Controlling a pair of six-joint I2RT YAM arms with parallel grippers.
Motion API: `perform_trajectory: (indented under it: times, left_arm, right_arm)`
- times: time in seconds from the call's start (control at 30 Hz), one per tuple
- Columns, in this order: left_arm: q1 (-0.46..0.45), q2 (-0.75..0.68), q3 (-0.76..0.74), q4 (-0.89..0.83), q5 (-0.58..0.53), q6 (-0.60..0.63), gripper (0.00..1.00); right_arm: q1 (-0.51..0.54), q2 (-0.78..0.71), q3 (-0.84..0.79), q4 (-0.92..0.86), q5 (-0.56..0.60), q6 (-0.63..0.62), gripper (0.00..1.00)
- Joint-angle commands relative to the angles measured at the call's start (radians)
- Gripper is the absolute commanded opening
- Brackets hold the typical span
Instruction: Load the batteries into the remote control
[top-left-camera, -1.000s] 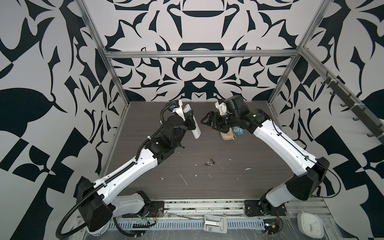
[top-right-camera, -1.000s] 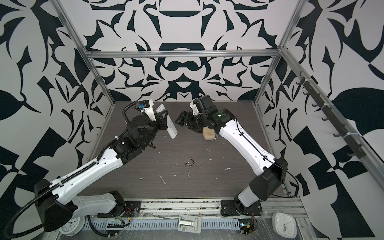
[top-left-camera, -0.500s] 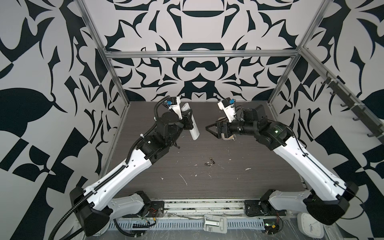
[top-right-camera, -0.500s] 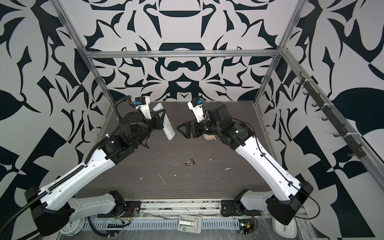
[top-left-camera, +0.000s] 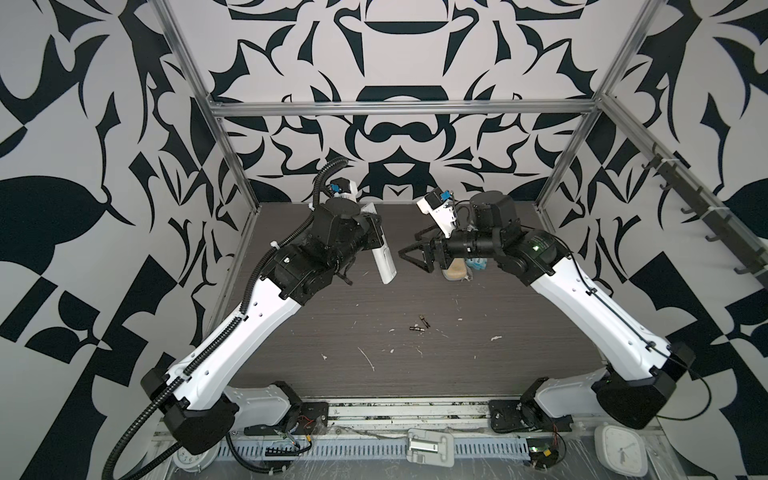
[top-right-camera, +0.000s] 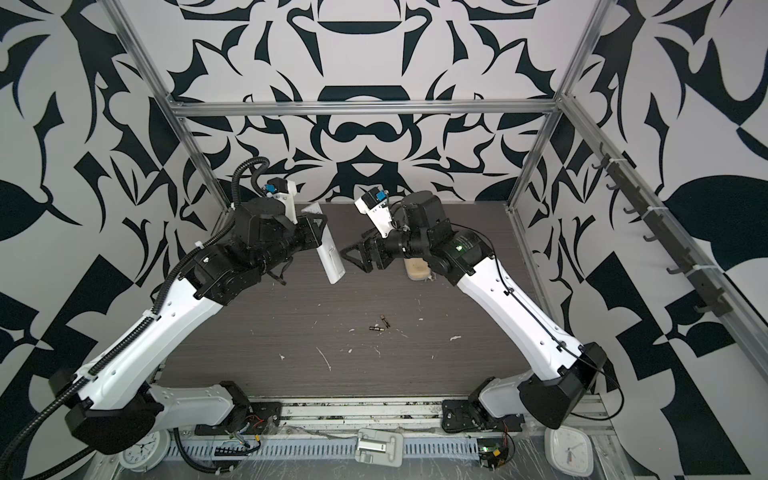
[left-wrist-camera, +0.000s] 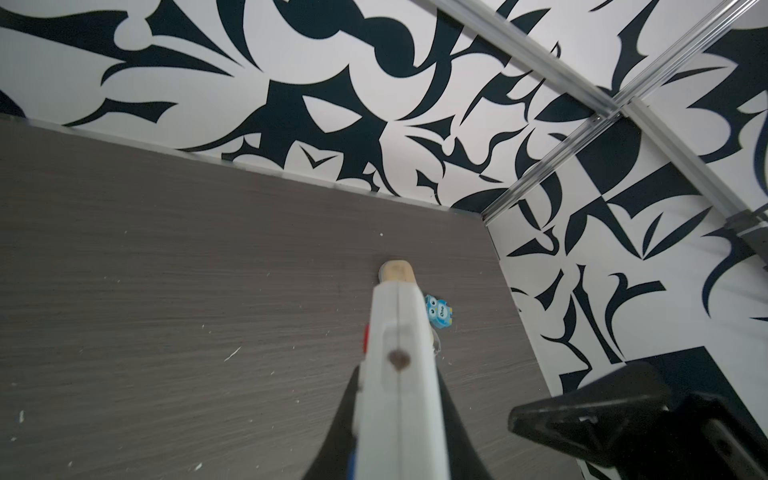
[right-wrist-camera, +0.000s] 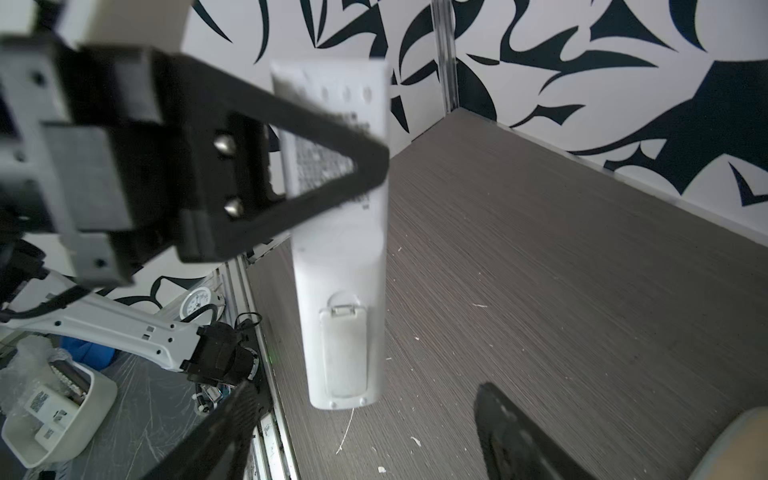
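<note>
The main risk I see is the long, slim white plastic remote control twisting or slipping out of its hold. It hangs in the air above the back of the grey wood-grain tabletop. It is tilted and clamped only around its upper part, so its long lower end is free. In the right wrist view its plain back faces the camera. The small grey-white rectangular battery cover sits closed in place near that free end. I judge that any push or pull on the cover would act far from the clamp. That could lever the remote round or drop it.

A second risk lies with the two tiny, slim, dark cylindrical batteries. They lie close together on the middle of the tabletop, well apart from both arms, among thin white scraps. They are small and round, so I judge they could roll away or squirt out of a pinch.

The left tool is clamped tight on the remote control, with its black fingers pressing on opposite faces. The right tool stands wide and holds nothing. It points at the remote's lower half from just beside it, and both top views show a gap between them. Behind it a beige oblong case lies on the tabletop.
</note>
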Motion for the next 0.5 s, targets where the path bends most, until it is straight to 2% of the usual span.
perform_trajectory:
  times: [0.0,0.23,0.47]
  left_arm:
    - [0.004,-0.006,0.046,-0.064,-0.005,-0.033,0.0]
    - [0.004,0.032,0.043,-0.087,-0.011,-0.052,0.0]
    - [0.003,0.045,0.046,-0.104,-0.029,-0.09,0.0]
  right_arm:
    - [0.012,0.004,0.048,0.046,-0.053,0.004,0.85]
    - [0.019,0.039,0.037,0.061,-0.091,0.069,0.83]
    - [0.04,0.068,0.02,0.049,-0.082,0.115,0.8]
